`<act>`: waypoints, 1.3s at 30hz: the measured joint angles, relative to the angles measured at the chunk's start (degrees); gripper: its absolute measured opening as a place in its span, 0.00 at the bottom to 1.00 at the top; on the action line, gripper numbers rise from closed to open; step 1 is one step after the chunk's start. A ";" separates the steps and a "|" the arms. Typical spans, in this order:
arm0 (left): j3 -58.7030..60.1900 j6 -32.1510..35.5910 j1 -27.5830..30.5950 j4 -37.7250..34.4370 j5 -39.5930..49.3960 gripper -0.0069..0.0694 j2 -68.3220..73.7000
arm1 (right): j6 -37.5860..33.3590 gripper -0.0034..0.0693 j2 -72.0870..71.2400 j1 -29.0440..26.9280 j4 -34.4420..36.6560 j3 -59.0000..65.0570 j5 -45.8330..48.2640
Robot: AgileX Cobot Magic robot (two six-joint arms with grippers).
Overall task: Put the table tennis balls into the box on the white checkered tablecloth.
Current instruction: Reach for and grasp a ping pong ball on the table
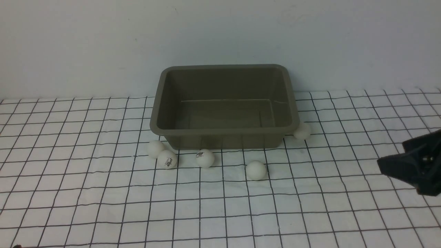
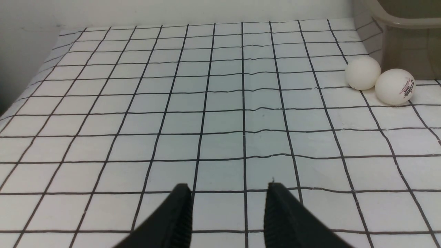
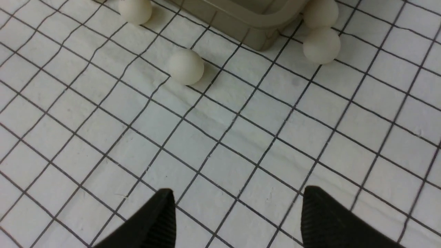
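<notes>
Surface: I see a cloth (image 1: 86, 193), white with a thin black grid and slightly wrinkled, running back to a plain pale wall (image 1: 103, 41).
Left gripper (image 2: 229, 187): empty. Its jaws stand a narrow gap apart over bare cloth.
Right gripper (image 1: 380, 162): jaws spread wider with nothing between them, at the cloth's right edge.
Balls: six, all on the cloth outside the box (image 1: 224, 139).
Left ball (image 1: 155, 148): plain, just off the box's front left corner.
Second ball (image 1: 167, 159): touching the left ball on my side, dark logo showing. From the left wrist I see this pair well ahead of the left gripper.
Middle ball (image 1: 205, 158): logo showing, just in front of the box's front wall.
Near ball (image 1: 256, 170): plain, a little farther out from that wall.
Right two balls: against the box's front right corner, partly under the rim, well apart from the right gripper.
Box: olive-grey, at the back centre near the wall. Only its bare floor shows inside.
</notes>
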 joint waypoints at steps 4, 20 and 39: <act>0.00 0.00 0.00 0.00 0.00 0.44 0.00 | -0.61 0.66 6.98 5.61 0.02 -5.24 0.22; 0.00 0.00 0.00 0.00 0.00 0.44 0.00 | 4.59 0.66 35.73 18.30 -2.49 -18.65 -8.94; 0.00 0.00 0.00 0.00 0.00 0.44 0.00 | 11.85 0.67 46.49 22.93 -5.92 -25.91 -12.15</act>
